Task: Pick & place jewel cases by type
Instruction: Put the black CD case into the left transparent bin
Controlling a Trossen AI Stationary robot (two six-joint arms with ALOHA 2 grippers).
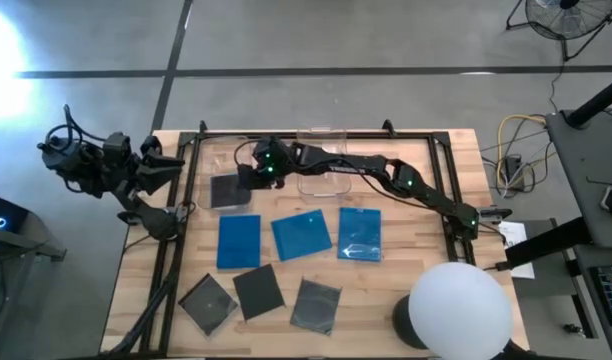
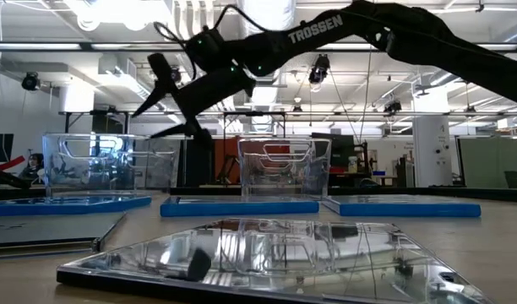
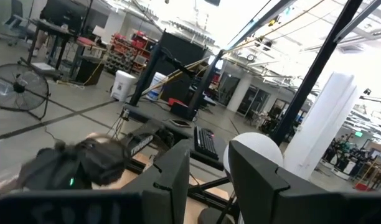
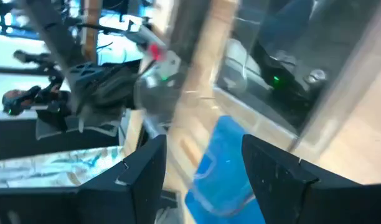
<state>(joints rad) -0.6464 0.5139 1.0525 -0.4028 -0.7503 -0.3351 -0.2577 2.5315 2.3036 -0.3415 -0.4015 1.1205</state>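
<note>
One dark translucent jewel case (image 1: 226,189) lies in the upper-left clear plastic bin (image 1: 208,160); right hand (image 1: 242,177) fingers apart above it; six cases remain on the bench (image 1: 426,250).

One legible mark: "TROSSEN" in white capitals on the dark right arm (image 2: 313,34), low view. Print on one blue jewel case (image 1: 360,234) unreadable.

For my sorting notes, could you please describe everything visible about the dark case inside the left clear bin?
The dark jewel case is a thin, roughly square, dark grey case that looks like translucent plastic. It lies flat on the floor of the left clear bin, toward the side nearer the blue cases. The right gripper hangs open just beside it, apparently not holding it. Whether it touches the bin's walls cannot be told.
</note>
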